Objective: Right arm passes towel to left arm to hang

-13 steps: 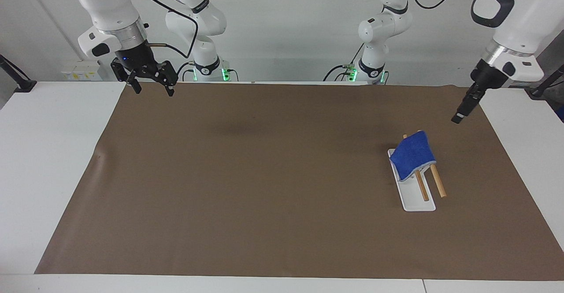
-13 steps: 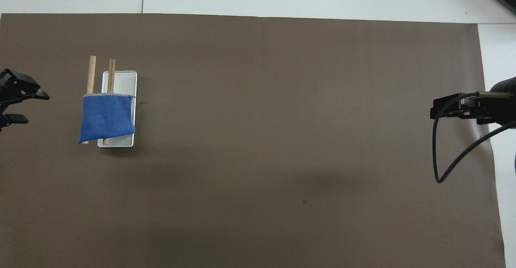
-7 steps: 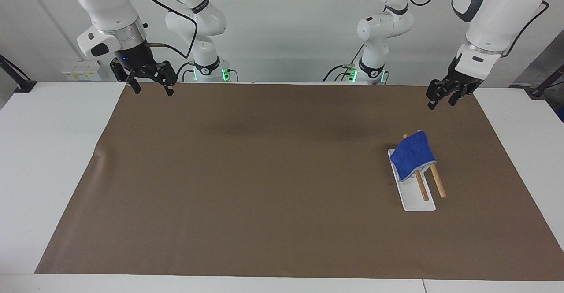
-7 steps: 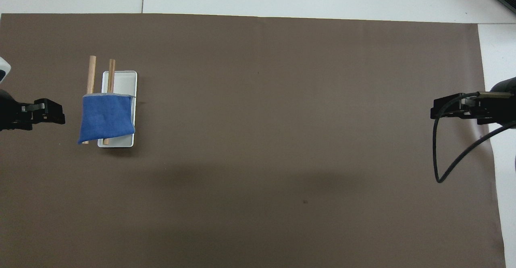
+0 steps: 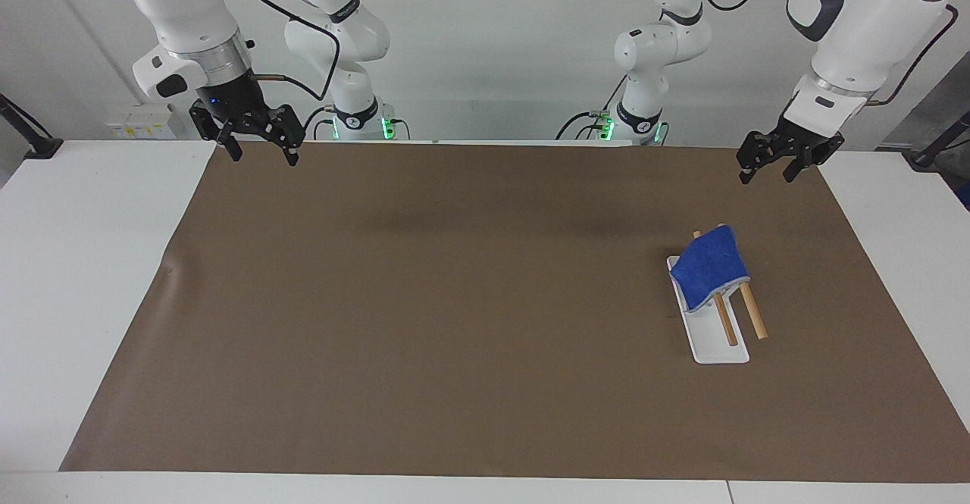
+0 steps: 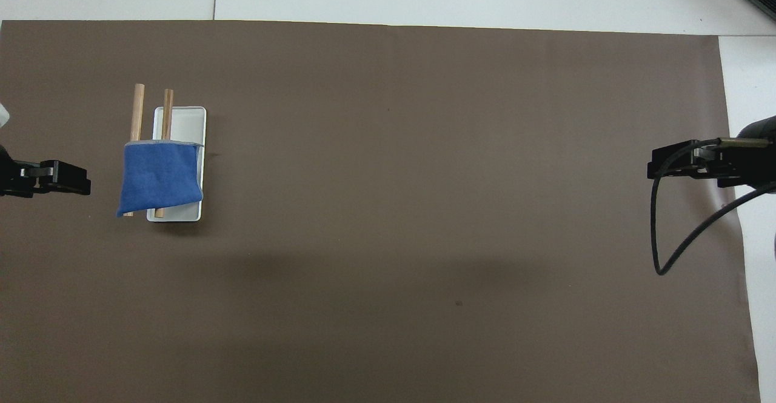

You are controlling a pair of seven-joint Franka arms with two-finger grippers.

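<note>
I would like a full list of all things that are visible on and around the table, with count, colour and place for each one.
towel: one, royal blue with pale trim, draped over the two rods of the rack, held by neither gripper.
rack: one, white tray with two wooden rods, on the mat toward the left arm's end of the table.
mat: one, brown, covering most of the table.
table: one, white, showing around the mat.
left gripper: one, black, open, in the air over the mat's end beside the rack, holding nothing.
right gripper: one, black, open, waiting over the mat's side edge at its own end, holding nothing.
</note>
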